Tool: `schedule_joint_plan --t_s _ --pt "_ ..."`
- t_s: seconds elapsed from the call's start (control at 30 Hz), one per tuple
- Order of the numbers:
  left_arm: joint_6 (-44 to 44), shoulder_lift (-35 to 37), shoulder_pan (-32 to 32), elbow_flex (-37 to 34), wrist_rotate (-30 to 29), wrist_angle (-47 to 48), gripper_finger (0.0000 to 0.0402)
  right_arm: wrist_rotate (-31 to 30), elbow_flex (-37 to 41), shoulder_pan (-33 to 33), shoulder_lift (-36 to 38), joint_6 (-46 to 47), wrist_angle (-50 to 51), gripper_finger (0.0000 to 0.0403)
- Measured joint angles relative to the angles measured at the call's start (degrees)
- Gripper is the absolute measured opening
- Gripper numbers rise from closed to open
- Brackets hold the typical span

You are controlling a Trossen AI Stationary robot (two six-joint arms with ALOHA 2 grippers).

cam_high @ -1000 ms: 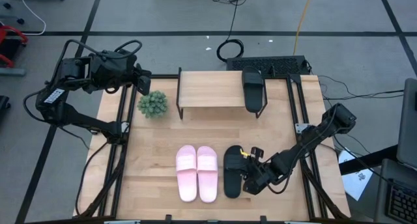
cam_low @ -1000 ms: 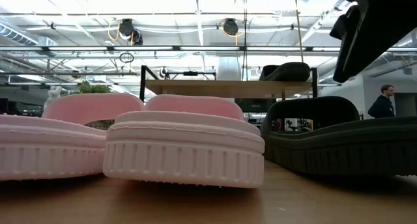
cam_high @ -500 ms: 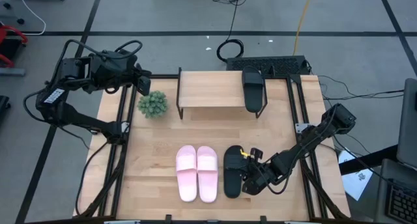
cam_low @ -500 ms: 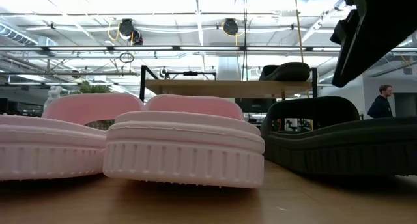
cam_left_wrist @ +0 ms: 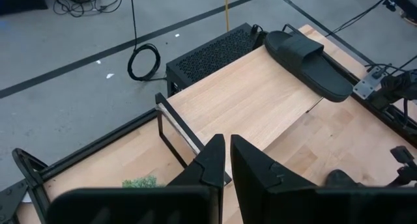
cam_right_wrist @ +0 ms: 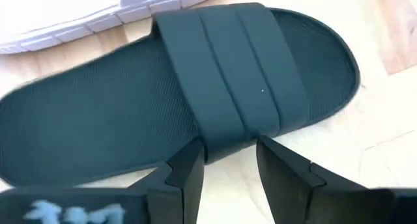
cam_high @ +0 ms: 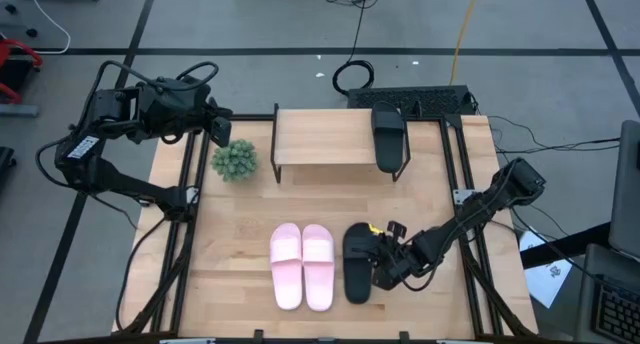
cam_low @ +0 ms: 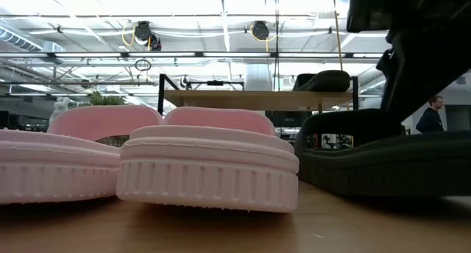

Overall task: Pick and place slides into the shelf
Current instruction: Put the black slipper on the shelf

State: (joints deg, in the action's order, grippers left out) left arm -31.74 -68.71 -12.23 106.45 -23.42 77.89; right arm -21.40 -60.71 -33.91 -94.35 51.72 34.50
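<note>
Wooden table (cam_high: 230,244), grey floor (cam_high: 260,24); right jaws parted beside black slide (cam_right_wrist: 195,100), left jaws shut.

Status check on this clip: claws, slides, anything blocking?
Right claw open at black slide's strap, no grip yet. Left claw shut, parked by shelf. One black slide on shelf, pink pair waiting. Nothing blocking.

— What sits on the worktop (cam_high: 230,254)?
— Near the front edge, a pink pair of slides (cam_high: 302,266) side by side, and a black slide (cam_high: 357,263) just beside them. At the back stands the shelf (cam_high: 325,138), with a small green plant (cam_high: 234,160) next to it.
— And on the shelf?
— One black slide (cam_high: 388,136) at its right end; the rest of the plank is bare.
</note>
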Motion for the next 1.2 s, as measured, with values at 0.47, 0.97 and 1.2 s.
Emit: schedule_joint_plan --t_s 0.47,0.97,1.2 --pt "0.1 0.0 0.0 0.0 0.0 0.0 0.0026 -4.4 0.2 2.0 0.0 -2.9 -5.8 0.0129" --pt "1.1 0.0 0.0 0.0 0.0 0.0 0.0026 -2.9 3.2 1.3 0.1 -4.1 -13.0 0.0129" --pt "1.1 0.0 0.0 0.0 0.0 0.0 0.0026 0.3 1.1 1.0 0.0 -5.7 -11.4 0.0129"
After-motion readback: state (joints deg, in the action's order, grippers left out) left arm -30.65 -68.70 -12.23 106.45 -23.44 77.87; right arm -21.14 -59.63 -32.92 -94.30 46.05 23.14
